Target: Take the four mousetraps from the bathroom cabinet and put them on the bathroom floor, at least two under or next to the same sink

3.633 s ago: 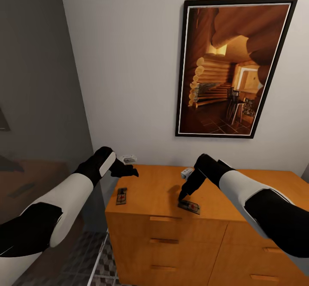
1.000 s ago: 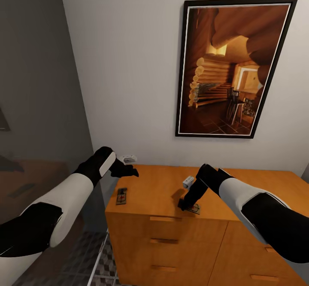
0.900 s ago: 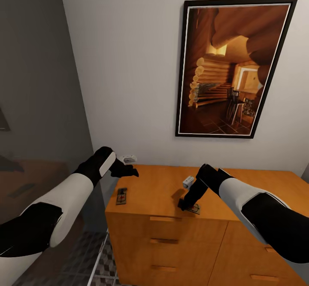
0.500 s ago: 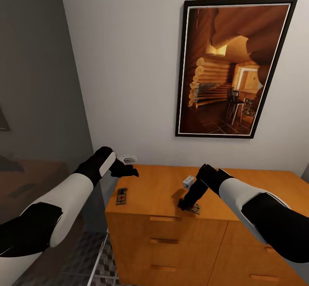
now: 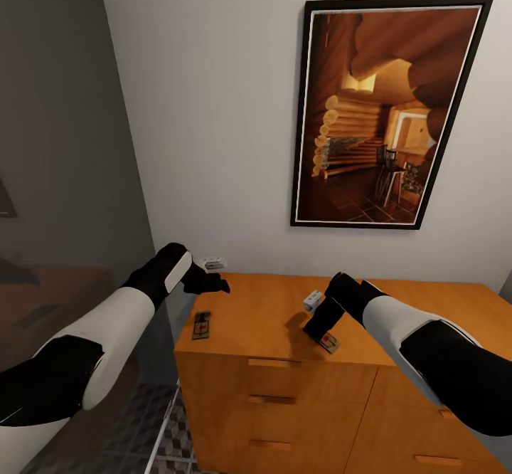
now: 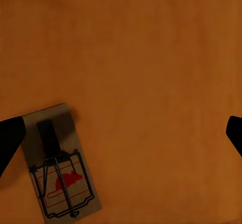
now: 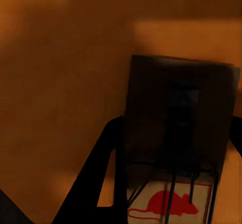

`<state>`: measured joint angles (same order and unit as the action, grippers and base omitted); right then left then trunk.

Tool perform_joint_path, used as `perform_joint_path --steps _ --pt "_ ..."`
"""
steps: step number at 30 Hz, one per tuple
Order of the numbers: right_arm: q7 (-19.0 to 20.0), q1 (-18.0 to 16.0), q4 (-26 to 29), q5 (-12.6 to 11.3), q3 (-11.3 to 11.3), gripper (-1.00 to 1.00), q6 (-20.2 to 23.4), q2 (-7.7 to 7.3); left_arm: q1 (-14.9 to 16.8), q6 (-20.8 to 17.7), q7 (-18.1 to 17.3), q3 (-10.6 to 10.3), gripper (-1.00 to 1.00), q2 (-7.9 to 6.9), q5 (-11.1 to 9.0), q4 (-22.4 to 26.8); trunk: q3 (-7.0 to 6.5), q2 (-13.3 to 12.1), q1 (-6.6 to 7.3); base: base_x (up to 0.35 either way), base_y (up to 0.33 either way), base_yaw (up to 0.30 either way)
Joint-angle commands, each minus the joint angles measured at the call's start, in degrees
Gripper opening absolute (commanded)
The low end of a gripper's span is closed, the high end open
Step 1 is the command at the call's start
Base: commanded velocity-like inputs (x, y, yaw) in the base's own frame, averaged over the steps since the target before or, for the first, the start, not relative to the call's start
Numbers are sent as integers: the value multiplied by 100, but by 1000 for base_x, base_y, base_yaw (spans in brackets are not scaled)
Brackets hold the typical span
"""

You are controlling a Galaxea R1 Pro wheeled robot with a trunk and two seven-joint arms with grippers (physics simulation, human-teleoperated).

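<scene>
- My left fingers (image 5: 213, 283) hover above the rear left corner of the cabinet (image 5: 270, 317), spread wide with nothing between them (in the left wrist view their dark tips sit at opposite margins over bare wood).
- The left mousetrap (image 5: 202, 326) lies flat on the cabinet top near the left edge, toward the front, just beside my left fingers but not touching them; its wire and red mouse mark show clearly in the left wrist view (image 6: 59, 173).
- The bathroom floor (image 5: 178, 442) with its cube-pattern tiles shows below the cabinet's front left corner, well apart from either trap.
- My right fingers (image 5: 321, 326) are pinching the second mousetrap (image 5: 328, 342) close to the front edge, about mid-width; the board looks tilted, one end raised off the wood.
- In the right wrist view that trap (image 7: 176, 148) is dark and close, a finger running along its side, the red mouse at its far end.
- Risk, as I judge it: the grip seems to sit on a thin board edge, so the trap could pivot or slip out as I lift and drop over the front edge onto the floor, away from any sink.
- A second risk: the wire could snag a finger if I squeeze across it.
- The log-cabin picture (image 5: 387, 111) hangs on the wall behind, clear of both arms.
</scene>
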<state>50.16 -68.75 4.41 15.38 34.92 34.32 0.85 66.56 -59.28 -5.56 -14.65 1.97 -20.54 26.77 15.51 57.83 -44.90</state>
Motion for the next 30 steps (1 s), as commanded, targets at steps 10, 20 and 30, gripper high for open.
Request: perform_joint_path --steps 10,20,30 --pt "30 380 -20 92 30 -100 40 -24 6 -13 -51 -21 100 -4 42 4 10 3 -2 0 0 0" --pt "1328 140 908 -174 -102 -100 1693 -252 6 -5 -42 -1 100 -4 57 12 10 3 -2 0 0 0" --pt "1487 -273 1654 -176 -124 -100 2568 -450 6 -5 -42 5 100 4 59 25 10 3 -2 0 0 0"
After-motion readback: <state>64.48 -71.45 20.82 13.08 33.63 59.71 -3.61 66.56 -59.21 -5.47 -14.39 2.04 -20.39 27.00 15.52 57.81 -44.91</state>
